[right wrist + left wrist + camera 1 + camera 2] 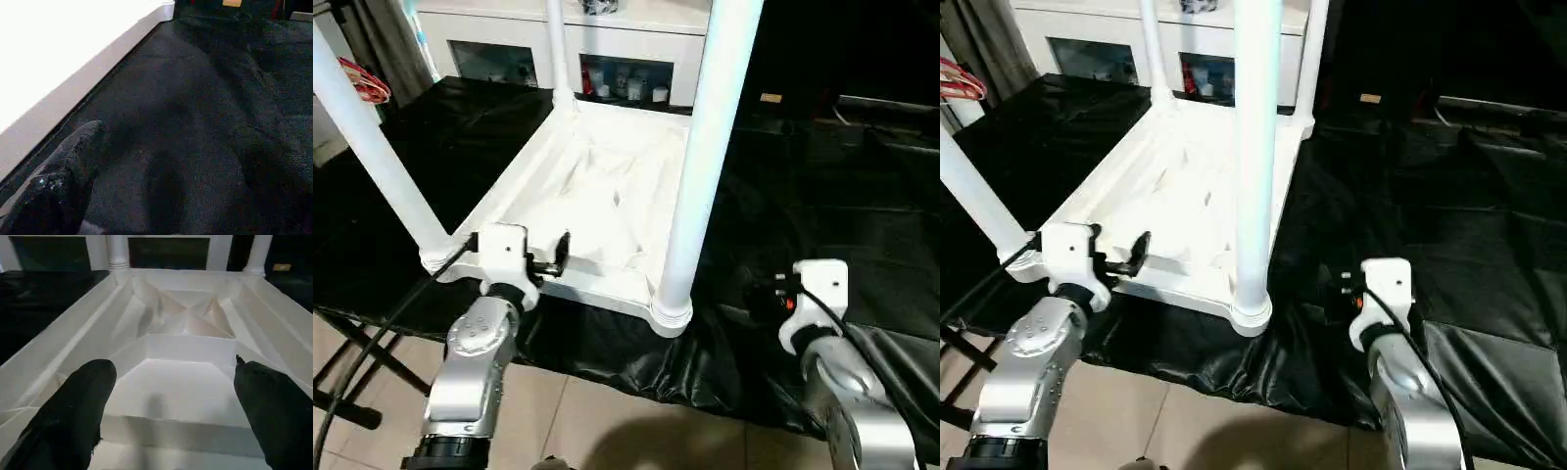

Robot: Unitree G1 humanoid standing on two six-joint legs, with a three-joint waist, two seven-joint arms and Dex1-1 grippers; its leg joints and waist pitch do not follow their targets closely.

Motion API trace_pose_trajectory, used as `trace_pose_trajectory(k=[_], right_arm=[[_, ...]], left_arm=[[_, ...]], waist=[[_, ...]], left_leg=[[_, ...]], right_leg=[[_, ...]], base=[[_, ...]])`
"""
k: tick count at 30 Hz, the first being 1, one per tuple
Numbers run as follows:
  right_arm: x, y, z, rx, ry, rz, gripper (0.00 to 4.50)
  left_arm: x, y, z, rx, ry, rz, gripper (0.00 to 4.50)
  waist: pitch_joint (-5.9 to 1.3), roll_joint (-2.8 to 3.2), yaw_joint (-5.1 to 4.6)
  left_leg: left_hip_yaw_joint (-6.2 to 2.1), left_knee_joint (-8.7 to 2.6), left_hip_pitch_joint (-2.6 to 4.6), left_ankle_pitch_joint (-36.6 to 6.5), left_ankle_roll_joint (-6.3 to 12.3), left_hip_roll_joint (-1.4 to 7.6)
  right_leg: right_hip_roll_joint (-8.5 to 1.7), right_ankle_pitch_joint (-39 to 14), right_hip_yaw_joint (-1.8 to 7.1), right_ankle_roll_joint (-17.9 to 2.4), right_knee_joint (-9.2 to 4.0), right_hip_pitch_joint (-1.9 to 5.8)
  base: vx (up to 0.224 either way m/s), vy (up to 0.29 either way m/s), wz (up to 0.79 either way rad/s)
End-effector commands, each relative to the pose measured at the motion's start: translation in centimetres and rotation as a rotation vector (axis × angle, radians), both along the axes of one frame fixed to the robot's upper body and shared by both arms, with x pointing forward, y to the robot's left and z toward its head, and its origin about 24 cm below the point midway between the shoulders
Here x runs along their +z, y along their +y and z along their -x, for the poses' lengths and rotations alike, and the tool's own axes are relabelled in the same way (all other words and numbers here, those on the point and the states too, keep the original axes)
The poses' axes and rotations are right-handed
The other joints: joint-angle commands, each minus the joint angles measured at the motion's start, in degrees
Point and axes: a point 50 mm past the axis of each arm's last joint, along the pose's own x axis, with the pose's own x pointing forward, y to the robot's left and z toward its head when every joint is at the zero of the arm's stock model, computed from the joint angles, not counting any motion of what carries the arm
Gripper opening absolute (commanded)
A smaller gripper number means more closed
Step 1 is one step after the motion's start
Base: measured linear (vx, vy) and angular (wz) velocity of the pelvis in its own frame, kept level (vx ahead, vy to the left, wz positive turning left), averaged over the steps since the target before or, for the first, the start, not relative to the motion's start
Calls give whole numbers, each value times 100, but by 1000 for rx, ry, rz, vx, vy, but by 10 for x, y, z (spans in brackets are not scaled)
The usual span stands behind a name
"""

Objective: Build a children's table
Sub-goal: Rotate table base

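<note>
The white children's table (pixel 597 196) lies upside down on the black cloth, ribbed underside (pixel 181 328) facing up. Legs stand upright in its corner sockets: the near right leg (pixel 705 147), the near left leg (pixel 372 147) and both far legs (pixel 556 49). My left gripper (pixel 171 377) is open at the top's near edge, between the two near legs, its black fingers (pixel 83 401) spread wide over the rim with nothing between them. My right gripper (pixel 783 294) hangs open over the cloth to the right of the table, one finger (pixel 68 171) beside the top's side wall (pixel 73 93), holding nothing.
A black cloth (pixel 832 206) covers the work surface, its front edge hanging over a tiled floor (pixel 578 411). A white cabinet with glass doors (pixel 509 54) stands behind. Black stand legs (pixel 352 362) and red cables (pixel 362 83) are at the left.
</note>
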Motion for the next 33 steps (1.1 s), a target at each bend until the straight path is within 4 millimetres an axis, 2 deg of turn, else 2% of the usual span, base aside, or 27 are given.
trace_pose_trajectory(k=[1,3,4,5,6,9,10,11,12,13,14,15,16,17,18,19,20,21,22,23,24,25,27,29,30,32,33], right_arm=[[-3,-2,-1,-15,15,-12,450],[-5,0,-1,-7,20,-10,450],[-5,1,-1,-4,21,-11,450],[-4,2,-1,1,18,-13,450],[-4,3,-2,2,17,-13,450],[-3,3,-2,2,17,-12,450],[-4,3,-2,0,17,-23,450],[-4,2,-2,-3,19,-22,450],[-4,2,-2,-7,18,-21,450],[-4,2,-2,-8,17,-20,450],[-4,2,-2,-11,14,-18,450],[-3,1,-2,-24,14,-18,450],[-3,0,-1,-35,13,-26,450],[-3,0,-1,-37,13,-27,450],[-3,0,-1,-43,12,-30,450],[-3,0,-1,-42,12,-26,450],[-3,0,-1,-31,8,-19,450],[-3,1,-1,-27,8,-17,450],[-3,1,-1,-22,10,-17,450],[-3,1,-1,-22,10,-17,450],[-1,2,-2,11,5,-10,450],[0,2,-3,23,2,-8,450],[1,3,-4,56,-3,-2,450],[3,1,-6,80,-4,16,450],[3,0,-6,80,-3,20,450],[3,0,-7,80,-3,21,450],[4,-2,-7,85,-2,26,450]], left_arm=[[7,-4,-3,-28,-32,-23,442],[7,-6,-5,-47,-31,-35,442],[8,-6,-6,-54,-30,-39,442],[7,-6,-8,-57,-20,-47,442],[7,-6,-8,-57,-14,-51,442],[7,-6,-10,-63,-14,-50,442],[8,-7,-11,-71,-20,-51,442],[9,-8,-12,-80,-26,-50,442],[11,-8,-14,-79,-36,-70,442],[11,-8,-15,-77,-41,-79,442],[13,-7,-17,-74,-48,-100,442],[13,-8,-18,-71,-45,-114,442],[13,-8,-19,-69,-45,-110,442],[13,-8,-19,-68,-44,-105,442],[12,-8,-20,-64,-34,-80,442],[12,-7,-21,-48,-26,-45,442],[13,-7,-22,-35,-27,-36,442],[13,-7,-22,-38,-27,-37,442],[12,-7,-23,-46,-21,-47,442],[12,-7,-23,-46,-21,-47,442],[11,-7,-23,-54,-17,-42,442],[11,-7,-23,-56,-17,-43,442],[10,-4,-23,-50,-13,-45,442],[8,-3,-22,-52,-2,-41,442],[7,-2,-22,-53,0,-38,442],[7,-2,-22,-53,1,-36,442],[6,-3,-19,-60,8,-32,442]], waist=[[-316,-56,35],[-322,-32,33],[-327,-51,33],[-336,24,44],[-337,-18,36],[-348,30,55],[-383,78,50],[-364,-71,57],[-349,-60,166],[-345,-83,206],[-341,-84,219],[-325,5,191],[-345,78,103],[-344,141,8],[-329,209,-108],[-316,283,-191],[-311,253,-259],[-330,237,-268],[-345,63,-246],[-351,19,-170],[-349,34,-73],[-358,24,-33],[-344,67,-42],[-348,86,-39],[-339,79,-32],[-341,120,-25],[-341,68,-16]], left_leg=[[29,-362,-17,-1229,74,-34],[28,-356,-18,-1203,59,-37],[32,-352,-15,-1176,64,-42],[20,-349,-7,-1165,46,-39],[30,-341,-8,-1146,46,-45],[41,-326,-17,-1126,85,-64],[322,-120,234,-1261,-23,-83],[337,-96,180,-1454,-111,-170],[320,-23,68,-1577,-46,-222],[295,24,84,-1636,2,-205],[240,61,11,-1559,15,-244],[229,-18,102,-1536,-166,-189],[99,-180,263,-1624,-458,-34],[51,-224,322,-1592,-544,51],[-230,-486,244,-1551,-222,333],[-257,-564,333,-1606,229,574],[-275,-579,270,-1579,525,590],[-104,-403,228,-1672,1009,394],[201,64,57,-1645,1062,-285],[183,161,-39,-1452,983,-399],[67,55,-125,-1004,719,-289],[6,-36,-207,-773,465,-225],[-10,-89,-114,-905,222,-201],[-14,-139,-76,-1011,160,-188],[-36,-179,-89,-1033,120,-161],[-52,-204,-55,-1174,74,-119],[-54,-221,-57,-1211,68,-99]], right_leg=[[-160,-1279,151,-434,-394,258],[-155,-1139,151,-470,-380,264],[-151,-1077,149,-472,-378,271],[-157,-1017,151,-496,-361,267],[-146,-920,149,-509,-366,274],[-183,-807,162,-573,-360,295],[-71,-1217,434,-481,-503,32],[-37,-1433,524,-480,-455,101],[-132,-1810,824,-530,-512,210],[-147,-1935,921,-531,-542,168],[-44,-1914,1060,-571,-506,197],[197,-1777,987,-522,-433,-2],[488,-1044,627,-457,-239,-156],[580,-656,501,-511,-197,-171],[447,-35,246,-876,-5,-15],[292,-9,69,-1261,-14,-82],[212,1,24,-1387,-14,10],[117,-128,-41,-1690,-171,52],[49,-725,13,-1817,-501,179],[-114,-1406,104,-1541,-587,253],[-235,-2690,170,-786,-625,263],[-219,-3166,193,-210,-587,282],[-105,-3128,114,115,-605,171],[-53,-2844,66,108,-595,159],[-48,-2672,46,33,-558,176],[-51,-2499,42,-98,-537,158],[-60,-2334,46,-189,-515,177]], base=[[0,0,0],[0,0,0],[0,0,0],[0,0,0],[0,0,0],[0,0,0],[0,0,0],[-13,30,-36],[-13,30,-36],[-17,56,-57],[-29,77,-54],[-29,77,-54],[-30,35,-40],[0,0,0],[0,0,0],[0,0,0],[-6,-53,11],[-6,-53,11],[0,0,0],[0,0,0],[0,0,0],[-19,-80,-5],[-13,-78,2],[-5,-26,4],[0,0,0],[0,0,0],[0,0,0]])
